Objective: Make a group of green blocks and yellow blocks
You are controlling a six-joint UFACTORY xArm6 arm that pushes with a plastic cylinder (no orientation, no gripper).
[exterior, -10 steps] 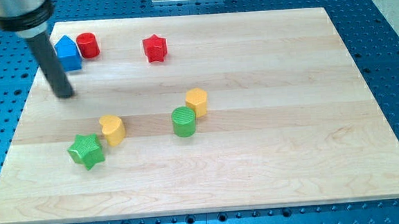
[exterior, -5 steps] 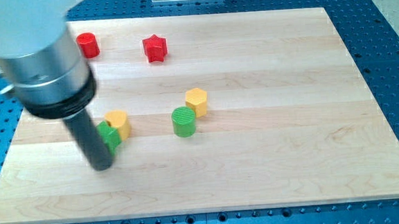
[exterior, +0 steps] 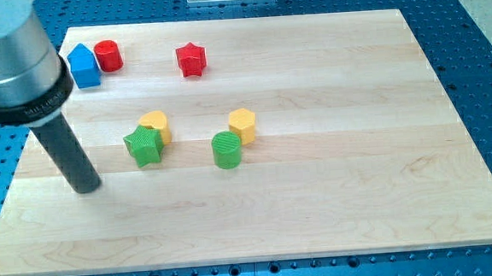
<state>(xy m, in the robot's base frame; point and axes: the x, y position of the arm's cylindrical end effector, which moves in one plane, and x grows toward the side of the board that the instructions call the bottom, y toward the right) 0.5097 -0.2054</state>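
My tip rests on the board at the view's left, a short way left of and below the green star block. That star touches a yellow block just above and right of it. Further right, a green cylinder touches a yellow hexagon block above and right of it. The two pairs stand apart, with a gap of bare wood between them.
A blue house-shaped block and a red cylinder sit together at the top left of the wooden board. A red star block lies right of them. A blue perforated table surrounds the board.
The green star and the yellow block beside it have shifted up and to the right, closer to the other pair. My tip has drawn back to the left of them.
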